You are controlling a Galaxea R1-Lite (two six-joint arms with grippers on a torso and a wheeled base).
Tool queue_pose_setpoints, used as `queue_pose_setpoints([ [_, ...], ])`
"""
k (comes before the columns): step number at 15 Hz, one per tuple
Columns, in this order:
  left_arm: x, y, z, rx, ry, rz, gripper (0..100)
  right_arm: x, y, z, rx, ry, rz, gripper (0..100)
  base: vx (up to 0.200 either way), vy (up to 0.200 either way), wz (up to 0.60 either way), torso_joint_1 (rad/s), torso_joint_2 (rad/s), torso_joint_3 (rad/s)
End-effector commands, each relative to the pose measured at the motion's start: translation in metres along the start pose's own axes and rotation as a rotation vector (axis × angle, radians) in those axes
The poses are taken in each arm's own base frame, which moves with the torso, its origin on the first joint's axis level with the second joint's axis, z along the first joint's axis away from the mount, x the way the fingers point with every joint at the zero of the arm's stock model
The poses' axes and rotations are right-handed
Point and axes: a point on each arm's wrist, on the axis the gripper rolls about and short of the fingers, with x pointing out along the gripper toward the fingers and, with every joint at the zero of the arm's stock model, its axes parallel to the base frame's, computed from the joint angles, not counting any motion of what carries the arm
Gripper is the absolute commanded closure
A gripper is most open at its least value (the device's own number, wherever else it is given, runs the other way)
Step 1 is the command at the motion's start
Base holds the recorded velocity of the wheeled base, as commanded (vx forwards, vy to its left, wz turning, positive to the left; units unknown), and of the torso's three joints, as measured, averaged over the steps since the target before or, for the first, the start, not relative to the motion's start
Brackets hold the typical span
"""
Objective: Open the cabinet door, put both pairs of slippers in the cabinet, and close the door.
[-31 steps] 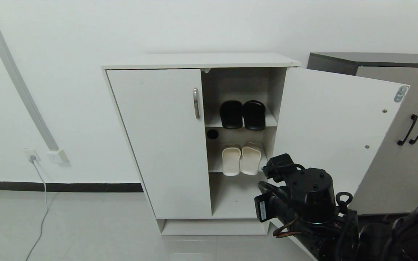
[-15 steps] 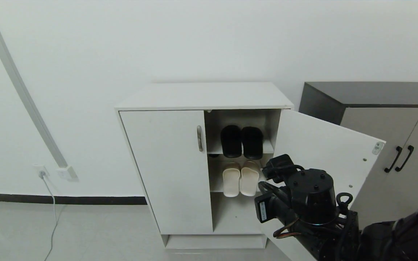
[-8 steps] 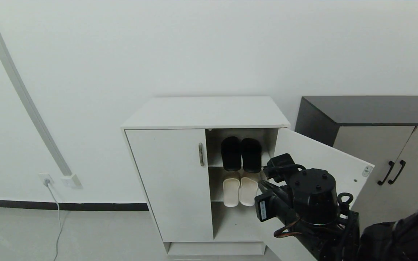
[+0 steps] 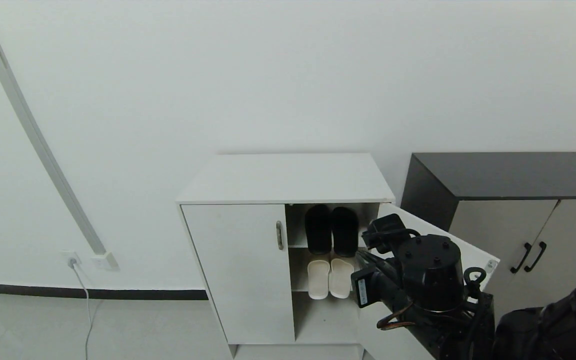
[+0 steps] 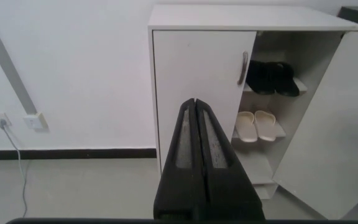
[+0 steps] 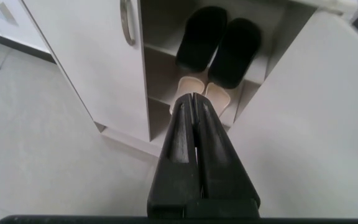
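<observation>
1. Left gripper (image 5: 195, 106): jaws clenched flat against each other with nothing between them. It's held out roughly level, aimed at the closed left door (image 5: 185, 68) and well apart from it.
2. Right gripper (image 6: 192, 99): same deal, jaws pressed together and empty. It tilts down toward the open half of the cabinet. Its tips line up with the cream slippers (image 6: 219, 96) but touch nothing.
3. In the head view the right arm (image 4: 425, 272) sits bent just in front of the open right door (image 5: 337, 124). There's a small white label (image 4: 362, 292) on the arm, but the print is too small to read.
4. The cabinet (image 4: 288, 177) is plain white. The left door has a metal handle (image 4: 279, 235) on its inner edge, and the right door is swung wide open.
5. Both pairs are inside. The black slippers (image 4: 331, 229) sit side by side on the top shelf, and the cream slippers are on the shelf right below them.
6. Just beside the cabinet on the right is a grey cabinet (image 4: 508, 175) with a dark top and two black handles (image 4: 530, 256).
7. On the back wall there's a socket (image 4: 71, 259) with a cable plugged in. A pale conduit (image 4: 33, 130) runs diagonally down to a box just beside the socket.
</observation>
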Motion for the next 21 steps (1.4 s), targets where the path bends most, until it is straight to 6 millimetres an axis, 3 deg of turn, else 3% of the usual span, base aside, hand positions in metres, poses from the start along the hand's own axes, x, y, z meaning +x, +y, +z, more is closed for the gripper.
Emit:
queue_pose_setpoints([
  [1, 0.0001, 0.0, 0.0001, 0.0, 0.001, 0.001, 100, 0.0004, 0.0003, -0.0006, -0.001, 0.002, 0.0, 100, 0.0, 0.0, 0.0, 0.266, -0.62, -0.349],
  [16, 0.0, 0.0, -0.0001, -0.005, 0.001, 0.001, 100, 0.002, -0.0037, -0.0003, 0.005, -0.011, -0.004, 100, 0.0, 0.0, 0.0, 0.184, -0.4, -0.222],
  [21, 0.0, 0.0, 0.0, -0.005, 0.0, 0.001, 100, 0.0014, -0.004, -0.0006, 0.002, -0.009, -0.003, 100, 0.0, 0.0, 0.0, 0.085, -0.19, -0.096],
])
